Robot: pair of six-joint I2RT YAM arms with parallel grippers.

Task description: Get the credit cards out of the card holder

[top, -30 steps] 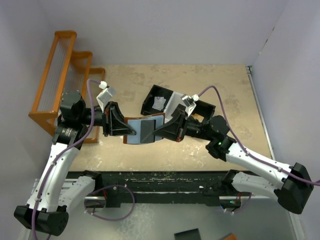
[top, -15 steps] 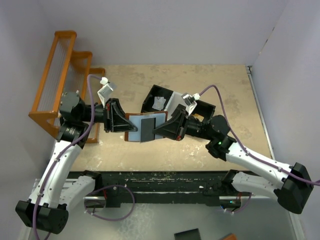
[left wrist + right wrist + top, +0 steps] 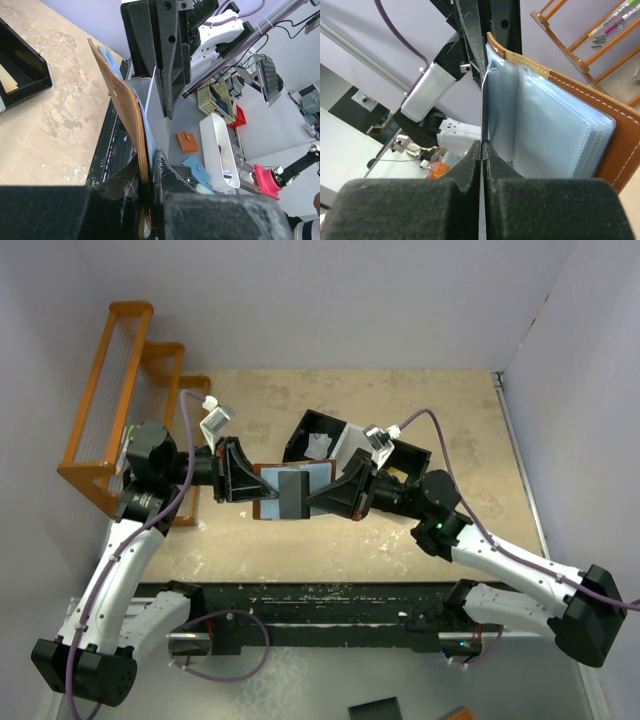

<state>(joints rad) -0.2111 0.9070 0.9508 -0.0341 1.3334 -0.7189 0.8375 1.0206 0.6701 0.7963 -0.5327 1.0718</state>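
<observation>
Just past the right gripper [image 3: 312, 502] we note a black-and-white compartment tray [image 3: 300, 435] holding a white paper scrap [image 3: 320, 447]. An orange wooden rack [image 3: 120, 390] stands behind the left arm. Between the two grippers the brown leather card holder [image 3: 318, 476] hangs open, pale blue sleeves showing. The left gripper [image 3: 255, 483] pinches its leather edge. The right gripper's fingers are pressed together on the edge of a dark grey card.

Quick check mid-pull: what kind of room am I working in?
Probably a robotics lab test cell: plain partition walls box in the worn tabletop, and the left wrist view shows spare wallets and a white bin beyond.
</observation>
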